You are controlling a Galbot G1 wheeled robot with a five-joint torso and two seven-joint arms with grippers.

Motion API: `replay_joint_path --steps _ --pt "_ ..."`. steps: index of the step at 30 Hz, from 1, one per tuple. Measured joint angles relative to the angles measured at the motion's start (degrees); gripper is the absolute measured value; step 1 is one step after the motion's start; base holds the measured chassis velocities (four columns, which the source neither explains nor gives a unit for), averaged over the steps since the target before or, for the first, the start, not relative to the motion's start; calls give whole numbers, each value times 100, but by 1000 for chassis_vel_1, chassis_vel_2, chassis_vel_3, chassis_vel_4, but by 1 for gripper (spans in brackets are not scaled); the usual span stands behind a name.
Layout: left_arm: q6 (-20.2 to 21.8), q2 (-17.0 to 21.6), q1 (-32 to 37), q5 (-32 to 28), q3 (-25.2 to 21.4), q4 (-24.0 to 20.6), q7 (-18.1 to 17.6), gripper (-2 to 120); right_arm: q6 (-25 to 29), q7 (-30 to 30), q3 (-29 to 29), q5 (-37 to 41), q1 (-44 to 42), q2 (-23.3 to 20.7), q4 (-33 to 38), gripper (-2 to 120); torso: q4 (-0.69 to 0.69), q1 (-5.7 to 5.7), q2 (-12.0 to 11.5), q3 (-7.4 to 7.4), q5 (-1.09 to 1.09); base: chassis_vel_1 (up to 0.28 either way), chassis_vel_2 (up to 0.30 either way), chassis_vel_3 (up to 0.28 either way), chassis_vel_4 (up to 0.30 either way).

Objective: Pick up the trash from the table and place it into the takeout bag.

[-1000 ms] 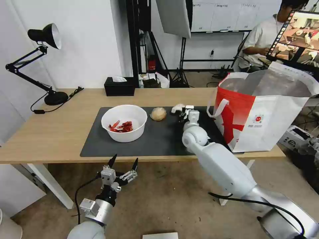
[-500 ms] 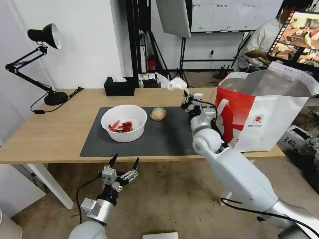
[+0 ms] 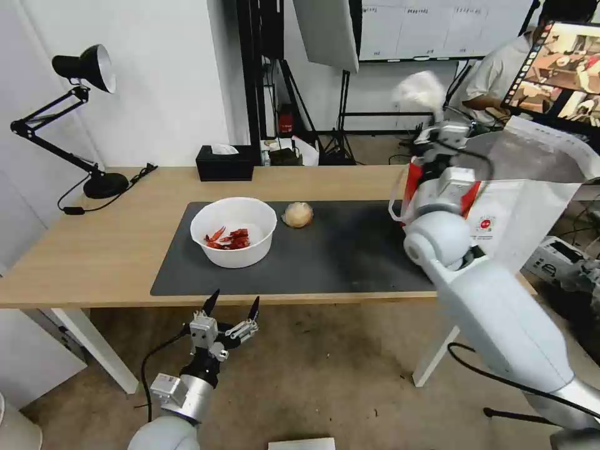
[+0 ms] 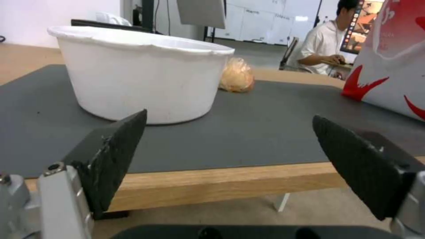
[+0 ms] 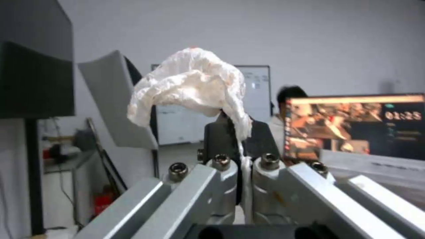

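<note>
Head view, left to right. Your left tool [image 3: 232, 308] hung just in front of the worktop's [image 3: 112, 250] near edge, its jaws spread wide and empty; the left wrist view showed both fingers [image 4: 111, 156] apart, facing the worktop edge. On the dark mat [image 3: 325, 262] stood the white bowl [image 3: 234, 231] with red scraps, and just beside it, to the right, lay the tan ball [image 3: 298, 214]; bowl and ball did not touch. At the right end of the worktop stood the red-and-white bag [image 3: 531, 212], mouth open. Your right tool [image 3: 445, 128] was raised at the bag's near rim, pointing upward, its jaws closed on the crumpled tissue [image 3: 420, 90]. In the right wrist view the tissue [image 5: 190, 86] bulged above the pinched fingers [image 5: 221, 139], with a thin strip of it clamped between them.
</note>
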Motion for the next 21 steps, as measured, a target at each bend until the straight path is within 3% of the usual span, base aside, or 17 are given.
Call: replay_joint_path --steps 4,11,16,21 --pt "6 17 -24 -10 25 0 -101 100 -338 147 81 446 8 -187 77 0 0 0 0 0 0 0 0 0 0" --pt "27 53 -48 -31 49 -14 -135 100 -559 138 120 565 -43 -293 36 0 1 0 0 0 0 0 0 0 0" --pt "32 111 -42 -50 23 -28 -136 100 -722 115 163 825 -96 -355 140 22 1 0 0 0 -1 0 0 0 0" --pt "34 97 -49 -53 51 -29 -141 100 -733 108 167 863 -96 -387 152 35 0 0 0 0 0 0 0 0 0"
